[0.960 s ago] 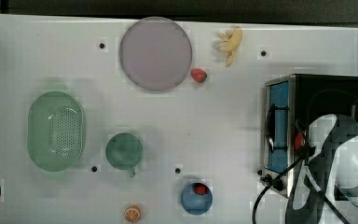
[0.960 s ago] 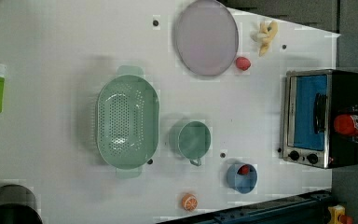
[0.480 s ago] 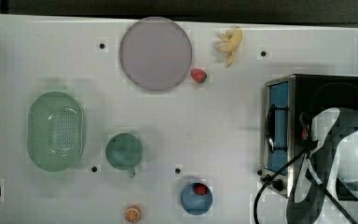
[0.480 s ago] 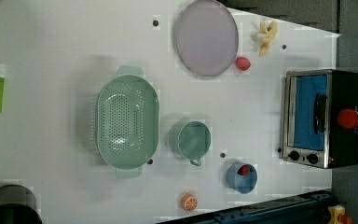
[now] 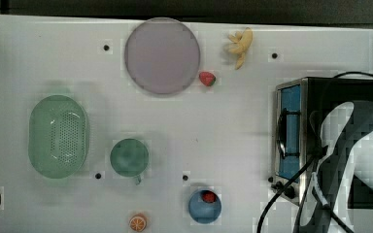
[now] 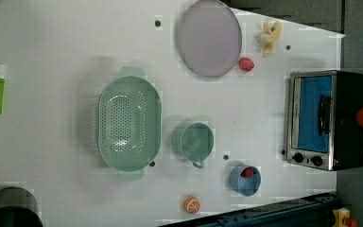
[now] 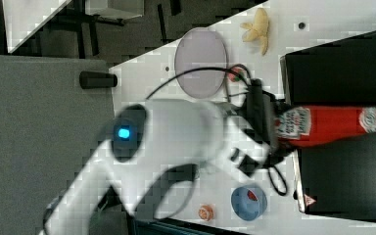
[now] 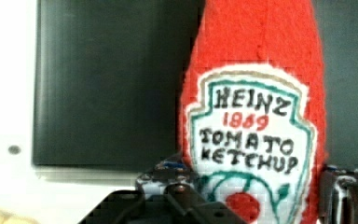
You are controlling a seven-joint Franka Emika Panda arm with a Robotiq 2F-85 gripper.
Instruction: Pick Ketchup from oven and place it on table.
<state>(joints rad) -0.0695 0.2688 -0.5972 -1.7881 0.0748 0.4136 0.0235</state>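
The gripper (image 8: 256, 205) is clamped on the lower body of the ketchup bottle (image 8: 256, 116), one finger on each side of the label. In the right view the bottle (image 7: 333, 125) is above the black top of the oven (image 7: 338, 63), cap pointing away from the arm. Beyond the oven, on the white worktop (image 5: 223, 121), are a blue bowl (image 5: 205, 206), a green cup (image 5: 129, 157), a green colander (image 5: 58, 136) and a grey plate (image 5: 162, 56).

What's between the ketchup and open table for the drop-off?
Nothing visible. The gripper holds the Ketchup above the oven. The table in front of the oven door is bare; the blue bowl sits off to one side.
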